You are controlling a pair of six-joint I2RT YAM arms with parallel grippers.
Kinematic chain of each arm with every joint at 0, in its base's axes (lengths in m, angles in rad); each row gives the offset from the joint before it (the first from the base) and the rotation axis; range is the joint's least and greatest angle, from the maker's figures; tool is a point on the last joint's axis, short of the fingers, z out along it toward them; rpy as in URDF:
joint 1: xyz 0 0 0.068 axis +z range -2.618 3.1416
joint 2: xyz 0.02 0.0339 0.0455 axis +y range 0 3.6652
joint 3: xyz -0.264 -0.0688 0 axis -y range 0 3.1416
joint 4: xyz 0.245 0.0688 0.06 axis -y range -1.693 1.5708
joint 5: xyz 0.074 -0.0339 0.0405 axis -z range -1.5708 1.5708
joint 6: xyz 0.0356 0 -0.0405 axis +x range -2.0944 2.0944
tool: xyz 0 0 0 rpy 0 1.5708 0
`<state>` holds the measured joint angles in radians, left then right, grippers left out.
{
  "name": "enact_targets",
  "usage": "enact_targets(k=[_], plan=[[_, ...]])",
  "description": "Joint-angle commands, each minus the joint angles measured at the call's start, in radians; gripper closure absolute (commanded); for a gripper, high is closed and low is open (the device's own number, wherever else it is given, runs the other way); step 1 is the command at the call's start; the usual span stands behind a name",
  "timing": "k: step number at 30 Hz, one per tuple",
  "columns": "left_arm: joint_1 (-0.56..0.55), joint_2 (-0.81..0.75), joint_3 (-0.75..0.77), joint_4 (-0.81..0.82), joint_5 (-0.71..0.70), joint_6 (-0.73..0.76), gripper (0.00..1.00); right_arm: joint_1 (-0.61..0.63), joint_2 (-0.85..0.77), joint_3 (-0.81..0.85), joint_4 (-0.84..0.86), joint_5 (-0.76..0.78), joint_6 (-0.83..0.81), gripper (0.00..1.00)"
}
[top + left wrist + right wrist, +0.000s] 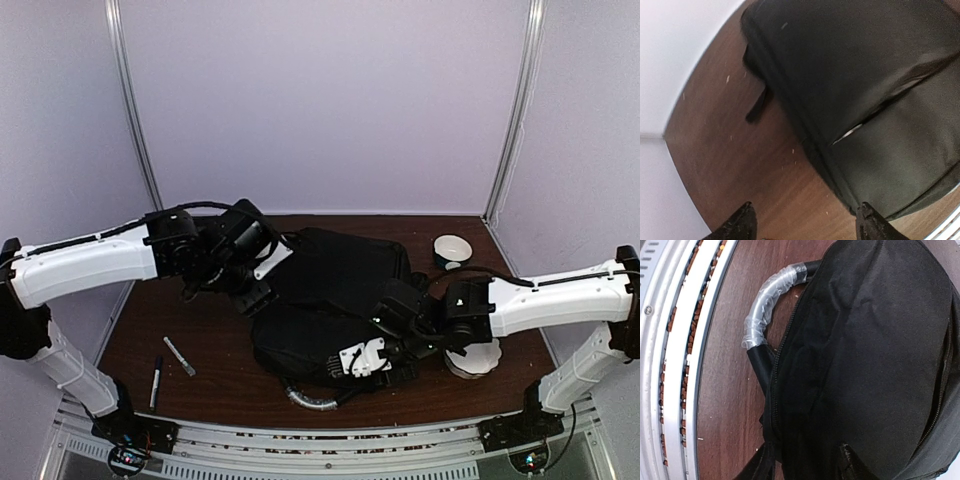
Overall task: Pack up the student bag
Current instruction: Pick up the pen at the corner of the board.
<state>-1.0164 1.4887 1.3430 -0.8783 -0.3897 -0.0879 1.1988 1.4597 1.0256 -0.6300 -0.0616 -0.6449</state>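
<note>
In the top view the student bag (335, 270), a large black soft fabric backpack, lay flat in the middle of the brown wooden tabletop (215, 395), its grey-silver wrapped top handle (308, 401) toward the near edge. The left gripper (255, 295) hung at the bag's far left corner. The right gripper (358, 360) hung over the bag's near end, just above that handle. A black marker pen (156, 381) and a short silvery stick (180, 357) lay on the wood to the left, well apart from the bag.

In the left wrist view the jaws stood wide apart with nothing between them, above bare wood just beside the bag's edge. A thin pale slit (850, 132) crossed the bag's face.

In the right wrist view the jaws stood part-way apart over the black cloth, and nothing showed gripped between them. A zipper track (782, 347) ran down the bag's edge from the handle.

The step seemed to be getting the bag open. It would go best by taking the zipper pull, not loose cloth, and drawing along the track while the other arm pinned the soft bag against sliding. No pull was visible.
</note>
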Motion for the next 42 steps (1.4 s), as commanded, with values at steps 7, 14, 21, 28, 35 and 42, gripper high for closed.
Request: enact_targets(k=[7, 14, 21, 28, 35, 42], plan=[[0.371, -0.194, -0.257, -0.265, 0.178, -0.716, 0.42, -0.114, -0.082, 0.098, -0.111, -0.181, 0.033, 0.55], [0.47, -0.192, -0.392, -0.268, 0.263, -0.829, 0.47, -0.117, -0.079, 0.077, -0.088, -0.151, 0.028, 0.55], [0.534, -0.157, -0.468, -0.181, 0.347, -0.877, 0.54, -0.116, -0.084, 0.066, -0.083, -0.143, 0.028, 0.54], [0.576, -0.134, -0.531, -0.096, 0.385, -0.902, 0.57, -0.115, -0.073, 0.068, -0.083, -0.142, 0.027, 0.54], [0.627, -0.087, -0.576, -0.009, 0.395, -0.922, 0.61, -0.116, -0.071, 0.068, -0.086, -0.144, 0.03, 0.54], [0.649, -0.022, -0.573, 0.041, 0.373, -0.924, 0.68, -0.115, -0.068, 0.061, -0.085, -0.129, 0.026, 0.54]])
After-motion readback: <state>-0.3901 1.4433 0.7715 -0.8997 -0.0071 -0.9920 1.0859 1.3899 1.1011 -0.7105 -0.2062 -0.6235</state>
